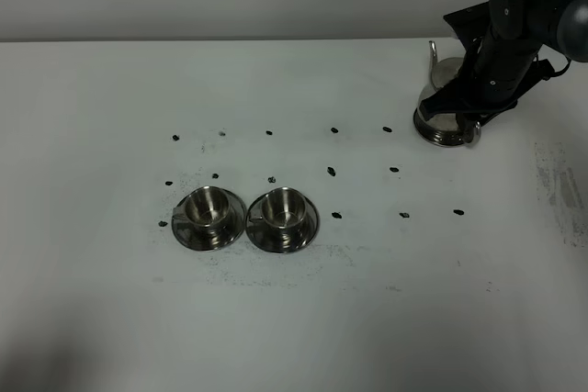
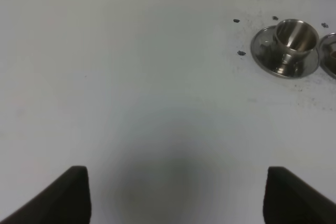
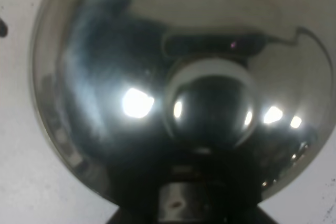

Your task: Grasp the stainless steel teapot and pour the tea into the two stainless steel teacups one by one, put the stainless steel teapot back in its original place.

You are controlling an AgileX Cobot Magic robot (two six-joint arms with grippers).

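The stainless steel teapot (image 1: 443,106) stands at the back right of the white table, its thin spout (image 1: 432,50) pointing to the back. My right gripper (image 1: 470,117) is down at its right side by the handle; its fingers are hidden. The right wrist view is filled by the pot's domed lid (image 3: 105,103) and knob (image 3: 210,108). The two stainless steel teacups (image 1: 209,208) (image 1: 282,210) sit side by side on saucers at front centre-left. One cup (image 2: 295,38) shows in the left wrist view, far from my open, empty left gripper (image 2: 176,198). No tea is visible.
Small black marks (image 1: 333,171) dot the table in a loose grid between the cups and the teapot. A scuffed grey patch (image 1: 559,185) lies near the right edge. The table's back edge (image 1: 230,40) meets a pale wall.
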